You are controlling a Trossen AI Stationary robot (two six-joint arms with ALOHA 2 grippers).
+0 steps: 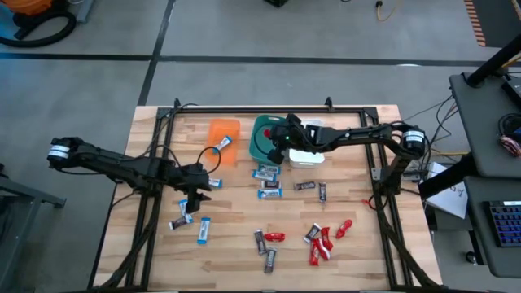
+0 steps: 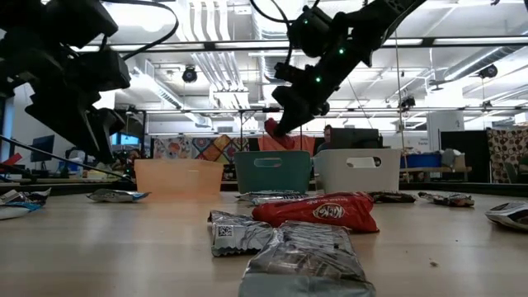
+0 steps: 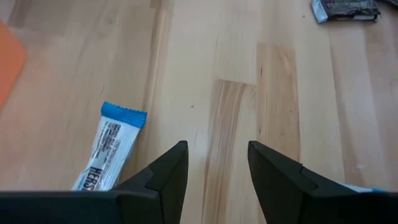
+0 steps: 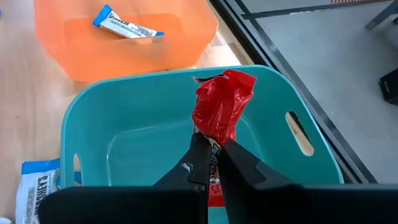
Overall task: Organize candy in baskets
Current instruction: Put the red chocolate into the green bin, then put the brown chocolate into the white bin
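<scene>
Since my right gripper hangs right over the teal basket, the red candy pinched in its fingers sticks up lengthwise, basket floor straight below, so I'd say it just needs dropping. My left gripper hovers open and empty over the table, a blue-and-white bar just beside it.

red candy over teal basket — pinched
</scene>
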